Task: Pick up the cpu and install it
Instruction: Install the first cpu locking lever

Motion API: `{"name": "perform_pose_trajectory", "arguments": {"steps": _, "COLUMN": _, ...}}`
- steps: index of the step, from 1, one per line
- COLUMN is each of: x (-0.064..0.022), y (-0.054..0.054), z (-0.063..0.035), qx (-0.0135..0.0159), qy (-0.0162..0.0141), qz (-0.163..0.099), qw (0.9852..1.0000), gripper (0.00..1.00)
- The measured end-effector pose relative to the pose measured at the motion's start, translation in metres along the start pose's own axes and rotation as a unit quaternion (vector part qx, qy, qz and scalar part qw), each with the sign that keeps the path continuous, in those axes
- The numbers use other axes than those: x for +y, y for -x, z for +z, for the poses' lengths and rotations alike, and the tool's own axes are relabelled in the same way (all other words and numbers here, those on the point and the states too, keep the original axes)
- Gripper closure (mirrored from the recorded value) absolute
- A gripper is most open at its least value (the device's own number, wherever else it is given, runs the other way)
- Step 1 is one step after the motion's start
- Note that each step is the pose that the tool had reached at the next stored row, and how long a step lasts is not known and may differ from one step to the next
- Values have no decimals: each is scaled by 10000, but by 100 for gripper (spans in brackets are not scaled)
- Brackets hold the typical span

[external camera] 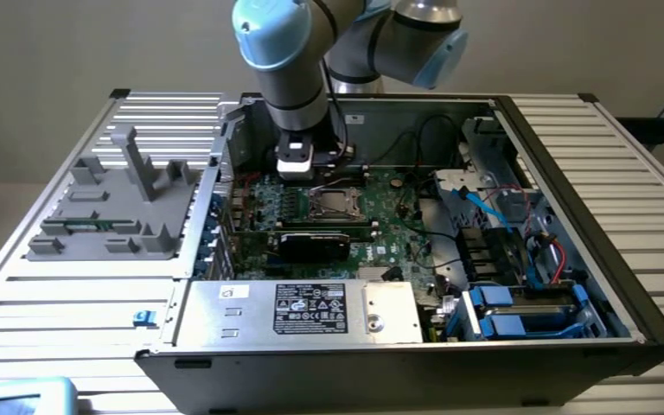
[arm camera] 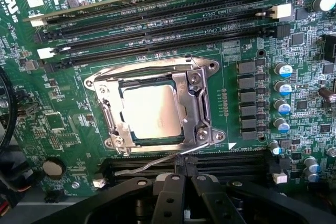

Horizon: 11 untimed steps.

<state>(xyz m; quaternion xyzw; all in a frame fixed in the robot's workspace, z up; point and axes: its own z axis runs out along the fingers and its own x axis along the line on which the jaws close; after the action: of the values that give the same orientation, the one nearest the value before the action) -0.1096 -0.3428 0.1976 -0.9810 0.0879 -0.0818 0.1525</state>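
I count one robot arm (external camera: 291, 69) and one open computer case (external camera: 401, 372). In the case there is one green motherboard (arm camera: 63, 129), with one socket frame (arm camera: 195, 98) and one cpu (arm camera: 151, 109) in it. On one side of the socket run four long black memory slots (arm camera: 157, 30). More lie on the other side, too hidden to count. Four blue-topped capacitors (arm camera: 283, 87) stand in a column, and next to them is a column of grey square blocks (arm camera: 247, 98), six as far as I can tell. There is also one coin cell (arm camera: 52, 168), one black card (external camera: 315, 244), one silver box (external camera: 309, 309) with one white label, and two blue drive caddies (external camera: 496, 298). Outside the case sits one grey plastic fixture (external camera: 113, 216).
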Motion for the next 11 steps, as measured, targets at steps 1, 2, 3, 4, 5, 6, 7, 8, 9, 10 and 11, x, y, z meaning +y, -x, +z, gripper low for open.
{"name": "perform_pose_trajectory", "arguments": {"steps": 1, "x": 1, "y": -3, "z": 5, "qx": 2, "qy": 1, "qz": 6, "qw": 10000, "gripper": 89}}
{"name": "perform_pose_trajectory", "arguments": {"steps": 2, "x": 2, "y": -5, "z": 9, "qx": 5, "qy": 1, "qz": 13, "qw": 10000, "gripper": 89}}
{"name": "perform_pose_trajectory", "arguments": {"steps": 3, "x": 3, "y": -7, "z": 14, "qx": 6, "qy": 3, "qz": 19, "qw": 10000, "gripper": 89}}
{"name": "perform_pose_trajectory", "arguments": {"steps": 4, "x": 4, "y": -9, "z": 20, "qx": 8, "qy": 3, "qz": 25, "qw": 10000, "gripper": 89}}
{"name": "perform_pose_trajectory", "arguments": {"steps": 5, "x": 5, "y": -11, "z": 24, "qx": 10, "qy": 5, "qz": 31, "qw": 10000, "gripper": 89}}
{"name": "perform_pose_trajectory", "arguments": {"steps": 6, "x": 5, "y": -14, "z": 27, "qx": 11, "qy": 6, "qz": 36, "qw": 10000, "gripper": 89}}
{"name": "perform_pose_trajectory", "arguments": {"steps": 7, "x": 6, "y": -17, "z": 30, "qx": 13, "qy": 7, "qz": 41, "qw": 10000, "gripper": 89}}
{"name": "perform_pose_trajectory", "arguments": {"steps": 8, "x": 6, "y": -19, "z": 32, "qx": 15, "qy": 8, "qz": 45, "qw": 10000, "gripper": 89}}
{"name": "perform_pose_trajectory", "arguments": {"steps": 9, "x": 6, "y": -23, "z": 35, "qx": 16, "qy": 8, "qz": 49, "qw": 10000, "gripper": 89}}
{"name": "perform_pose_trajectory", "arguments": {"steps": 10, "x": 6, "y": -25, "z": 37, "qx": 18, "qy": 8, "qz": 53, "qw": 10000, "gripper": 89}}
{"name": "perform_pose_trajectory", "arguments": {"steps": 11, "x": 6, "y": -26, "z": 38, "qx": 19, "qy": 8, "qz": 57, "qw": 10000, "gripper": 89}}
